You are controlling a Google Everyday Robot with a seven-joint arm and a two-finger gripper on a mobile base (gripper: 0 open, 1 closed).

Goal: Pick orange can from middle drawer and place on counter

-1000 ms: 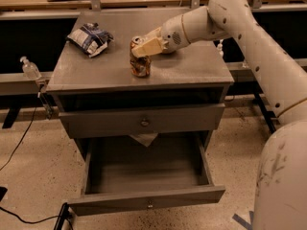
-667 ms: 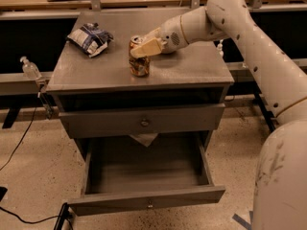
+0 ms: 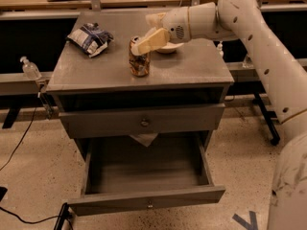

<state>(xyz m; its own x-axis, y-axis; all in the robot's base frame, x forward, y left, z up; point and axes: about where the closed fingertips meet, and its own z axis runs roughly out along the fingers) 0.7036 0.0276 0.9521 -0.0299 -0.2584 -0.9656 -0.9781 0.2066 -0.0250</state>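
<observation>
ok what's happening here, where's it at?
The robot arm's tool is at the top of the orange can, which stands upright on the counter. The middle drawer below is pulled out. A crumpled snack bag lies farther back on the counter.

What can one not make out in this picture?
Lid of the orange can: camera view, partly covered by the gripper above the counter.
Front floor strip of the middle drawer: camera view, behind its front panel.
Print on the snack bag: camera view, too small.
Base of the robot arm: camera view, cut by right edge.
</observation>
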